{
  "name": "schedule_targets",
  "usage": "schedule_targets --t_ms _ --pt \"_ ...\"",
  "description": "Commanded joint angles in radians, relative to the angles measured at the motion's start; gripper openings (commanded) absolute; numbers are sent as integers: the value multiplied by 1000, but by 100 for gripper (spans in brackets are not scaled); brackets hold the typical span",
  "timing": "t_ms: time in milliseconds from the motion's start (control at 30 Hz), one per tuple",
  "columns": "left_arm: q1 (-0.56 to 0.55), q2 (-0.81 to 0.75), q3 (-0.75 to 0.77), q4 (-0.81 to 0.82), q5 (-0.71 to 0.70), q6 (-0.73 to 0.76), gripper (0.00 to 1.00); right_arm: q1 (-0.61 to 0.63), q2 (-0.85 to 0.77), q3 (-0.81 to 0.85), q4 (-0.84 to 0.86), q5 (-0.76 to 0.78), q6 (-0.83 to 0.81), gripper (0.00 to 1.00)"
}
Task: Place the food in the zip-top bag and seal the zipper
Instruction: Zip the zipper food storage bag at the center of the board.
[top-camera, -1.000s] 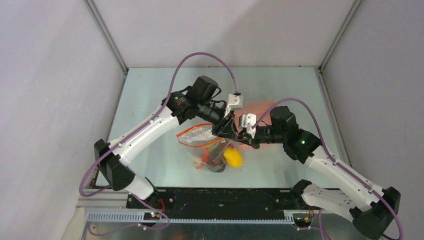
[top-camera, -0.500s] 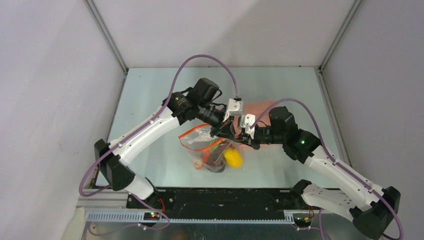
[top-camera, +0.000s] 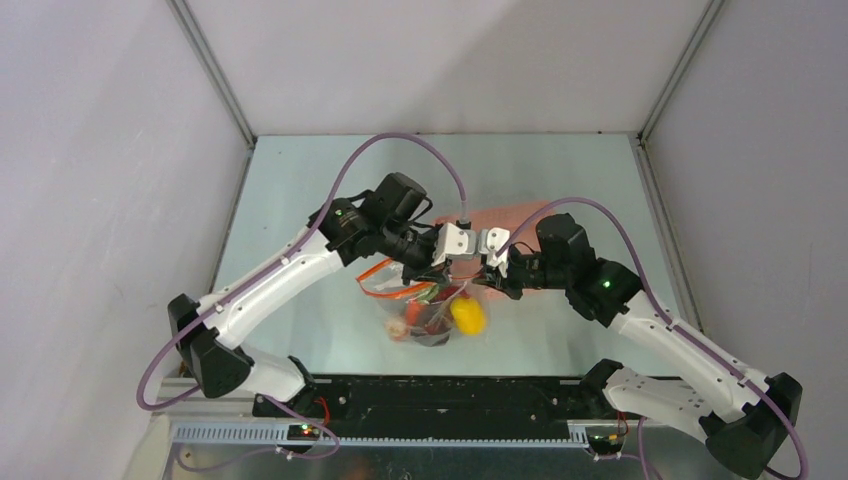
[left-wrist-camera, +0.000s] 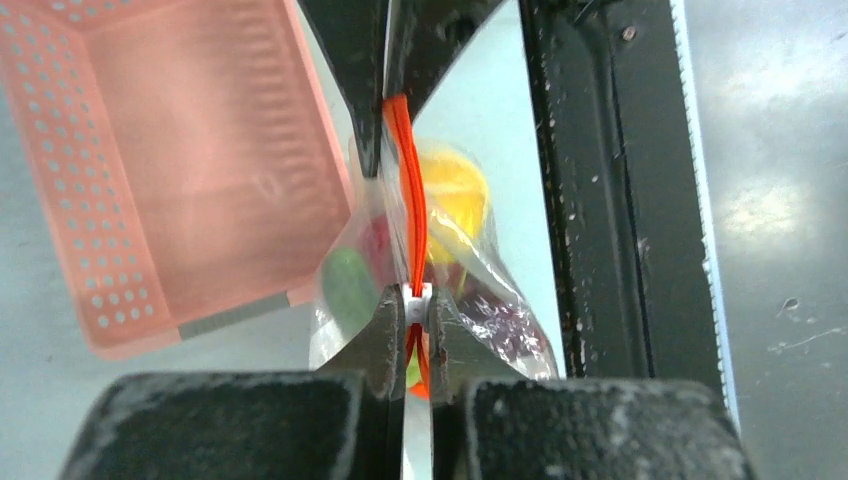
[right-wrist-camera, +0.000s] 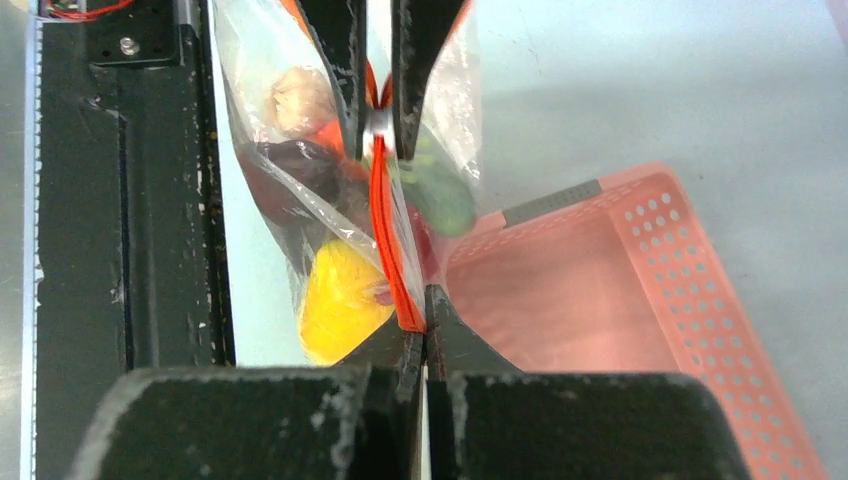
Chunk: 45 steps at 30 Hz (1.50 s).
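Note:
The zip-top bag (top-camera: 425, 315) hangs between my two grippers above the table. It holds the food: a yellow fruit (top-camera: 466, 315), a green pod (right-wrist-camera: 440, 195), dark red grapes (left-wrist-camera: 510, 325) and a dark round fruit (right-wrist-camera: 290, 170). My left gripper (left-wrist-camera: 418, 300) is shut on the white slider of the orange-red zipper (left-wrist-camera: 408, 190). My right gripper (right-wrist-camera: 422, 325) is shut on one end of the zipper. In the top view the left gripper (top-camera: 443, 272) and right gripper (top-camera: 480, 280) are close together. Between them the zipper runs as one straight line.
The pink mesh basket (top-camera: 510, 222) stands just behind the grippers, also in the left wrist view (left-wrist-camera: 170, 170) and right wrist view (right-wrist-camera: 600, 280). The black base rail (top-camera: 440, 395) lies along the near edge. Grey walls enclose the table.
My left arm has swung nearer and lower, bringing its wrist camera beside the right one. The orange loop of the bag's mouth on the left has narrowed. The right arm has barely moved.

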Motion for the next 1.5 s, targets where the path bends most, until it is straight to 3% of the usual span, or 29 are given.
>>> schedule_targets --t_ms 0,1000,1467 --pt "21 -64 -29 -188 -143 58 0 -17 -10 45 -69 132 12 0" --pt "64 -209 -113 -216 -485 155 0 -28 -132 44 -286 438 81 0" --pt "88 -219 -139 -211 -569 210 0 -49 -225 40 -370 576 108 0"
